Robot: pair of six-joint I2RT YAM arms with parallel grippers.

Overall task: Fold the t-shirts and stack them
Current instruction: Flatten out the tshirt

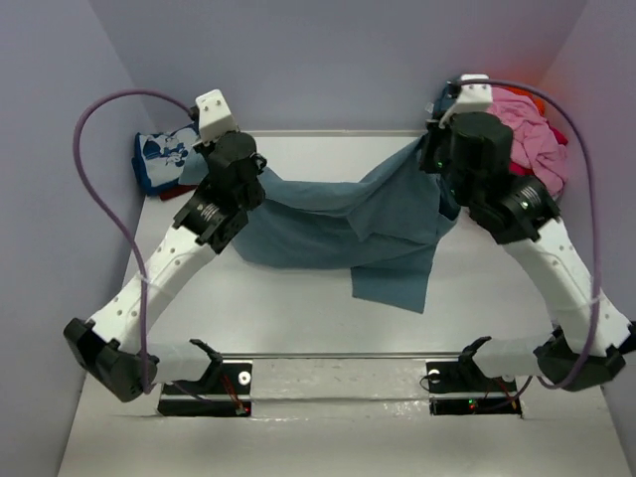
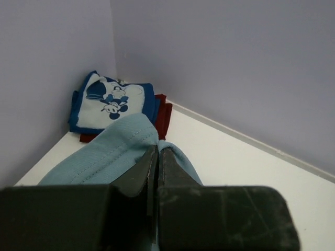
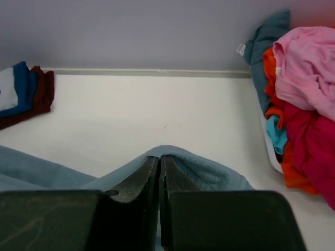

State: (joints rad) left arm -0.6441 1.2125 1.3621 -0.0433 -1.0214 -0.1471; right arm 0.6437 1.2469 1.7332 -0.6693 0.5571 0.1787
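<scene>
A white bench [image 1: 298, 318] is sitting under soft, even light. A lavender back wall [image 1: 338, 60], a left wall [image 1: 50, 219] and a right wall [image 1: 608, 109] are closing it in. A pale trim strip [image 3: 146, 72] is running along the back wall's foot, and a shiny metal strip [image 1: 338, 370] is spanning the bench's near edge.

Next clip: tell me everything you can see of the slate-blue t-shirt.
The slate-blue t-shirt is plain, soft knit cloth, unfolded and creased. It is held stretched at both ends: the left pincer is shut on a stitched edge, the right pincer on a folded edge. Its middle sags, and a loose flap trails nearward, seemingly resting on the white table.
</scene>
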